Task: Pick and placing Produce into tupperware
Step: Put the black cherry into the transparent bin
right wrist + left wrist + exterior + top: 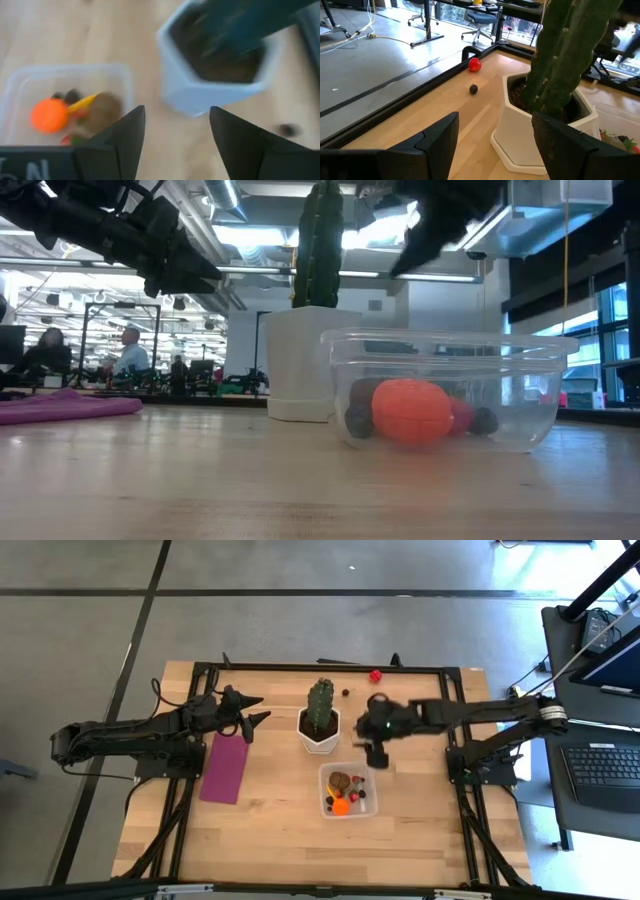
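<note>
The tupperware (347,790) is seen near the cactus pot (318,730), holding several produce pieces (342,802). A red piece (375,675) and a dark piece (346,693) lie at the far edge. The right gripper (376,755) is part open, empty, above the tupperware's far right corner. The left gripper (255,709) is held part open left of the pot.

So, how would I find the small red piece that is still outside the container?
Start at the green cactus in its white pot mid-table. Go toward the table's far edge, to the right: the red piece lies against the black frame. The dark piece nearby is smaller and sits closer to the pot.
</note>
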